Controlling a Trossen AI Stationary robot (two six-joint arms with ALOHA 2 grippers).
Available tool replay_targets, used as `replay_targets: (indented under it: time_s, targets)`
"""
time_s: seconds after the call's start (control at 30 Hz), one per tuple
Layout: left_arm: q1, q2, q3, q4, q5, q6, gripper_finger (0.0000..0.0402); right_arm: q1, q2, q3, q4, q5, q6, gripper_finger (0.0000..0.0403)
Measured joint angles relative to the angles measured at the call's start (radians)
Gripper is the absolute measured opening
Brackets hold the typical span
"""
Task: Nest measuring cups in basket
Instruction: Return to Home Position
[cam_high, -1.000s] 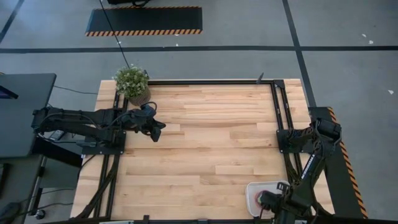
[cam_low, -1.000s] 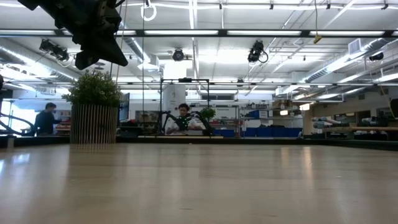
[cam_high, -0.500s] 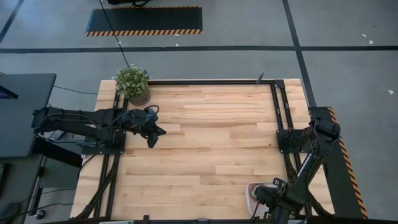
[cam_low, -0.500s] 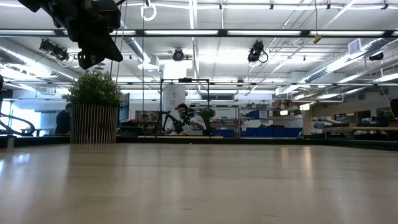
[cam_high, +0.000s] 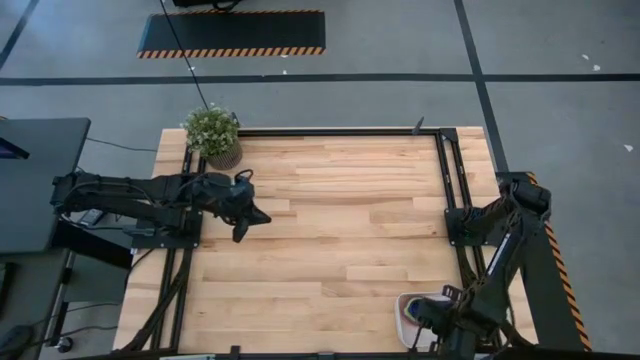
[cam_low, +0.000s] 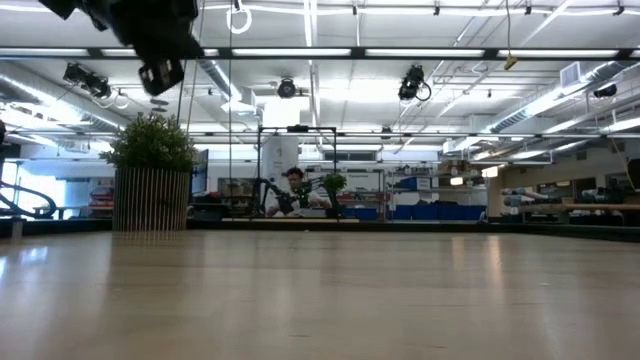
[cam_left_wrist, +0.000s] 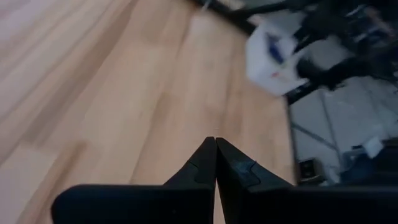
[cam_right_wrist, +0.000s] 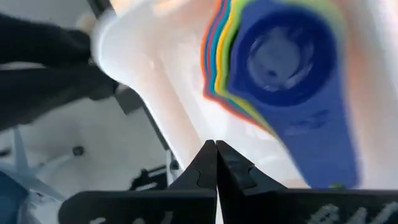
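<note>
High view: two arms, one basket, one potted plant. The left gripper (cam_high: 246, 220) hangs over the table's (cam_high: 340, 240) left part, just in front of the potted plant (cam_high: 213, 135) at the far left corner. The right gripper (cam_high: 432, 318) sits over the white basket (cam_high: 404, 308) at the near right corner. The basket is mostly covered by the arm and the cups can only partly be made out here.

Low view: one gripper in frame, the left one, high up and clear of the tabletop. One plant stands at the far edge. One person (cam_low: 293, 190) sits in the room behind. The basket is not in frame.

Left wrist view: two fingers (cam_left_wrist: 205, 165) pressed together, nothing between them, bare wood below. The basket shows as one white blur far across the table with specks of blue and red inside, next to the dark right arm (cam_left_wrist: 336, 31).

Right wrist view: two fingers (cam_right_wrist: 205, 168) pressed together, empty, just above the basket's inner wall. One nested stack of measuring cups (cam_right_wrist: 280, 62) lies inside the basket, open side up. The dark blue cup is on top, with rims of green, yellow, light blue and red-orange showing beneath; the exact cup count can't be told. The stack's long axis runs from bowl to flat handle, with the lower handles lined up under the dark blue one. Its heading on the table can't be told.
</note>
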Motion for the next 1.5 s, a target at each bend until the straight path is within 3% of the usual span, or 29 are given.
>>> replay_targets:
  time_s: [0.47,0.73,0.9,1.1,1.5]
  targets:
    - [-0.120,-0.146,0.075,-0.025,0.006,0.164,0.0013,-0.002,-0.118,0.243,-0.486,0.399,0.082,0.0000]
    - [-0.173,-0.339,0.075,-0.091,-0.101,0.215,0.0013,-0.002,-0.183,0.296,-0.602,0.619,0.108,0.0000]
    - [-0.208,-0.443,0.075,-0.111,-0.104,0.237,0.0013,-0.002,-0.258,0.293,-0.636,0.761,0.047,0.0000]
    - [-0.236,-0.555,0.075,-0.131,-0.105,0.314,0.0013,-0.002,-0.385,0.254,-0.637,1.007,-0.097,0.0000]
    - [-0.246,-0.806,-0.013,-0.124,-0.097,0.364,0.0013,-0.014,-0.683,0.076,-0.637,1.123,-0.212,0.0000]
